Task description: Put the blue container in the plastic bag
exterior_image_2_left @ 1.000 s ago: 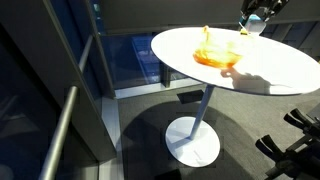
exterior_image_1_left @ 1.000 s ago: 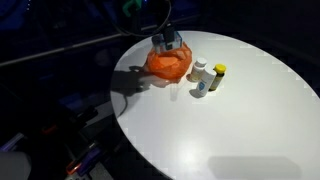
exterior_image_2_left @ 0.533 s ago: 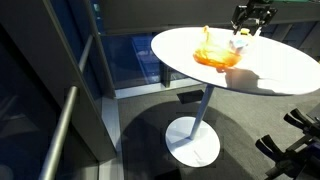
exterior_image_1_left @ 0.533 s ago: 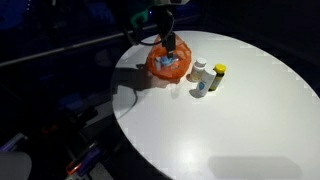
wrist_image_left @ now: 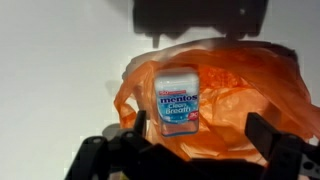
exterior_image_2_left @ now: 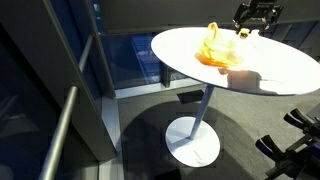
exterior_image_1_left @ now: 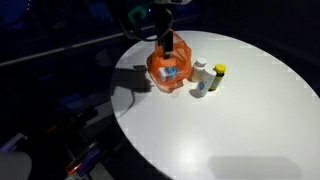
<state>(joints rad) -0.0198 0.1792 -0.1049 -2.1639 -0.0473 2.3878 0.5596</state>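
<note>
The gripper [wrist_image_left: 200, 130] stood with its fingers [wrist_image_left: 140, 125] spread wide and gripped nothing. Just beyond them, the blue container [wrist_image_left: 178, 100] lay label-up within the folds of the orange plastic bag [wrist_image_left: 240, 85]. The bag rested on the white table [wrist_image_left: 60, 50], near three small bottles [exterior_image_1_left: 201, 78].

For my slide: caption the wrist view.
Mentos container lies in the orange bag, gripper open over it.

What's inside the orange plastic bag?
A blue Mentos container lies in the orange plastic bag, label facing up; anything beneath it or under the bag's folds is hidden.
</note>
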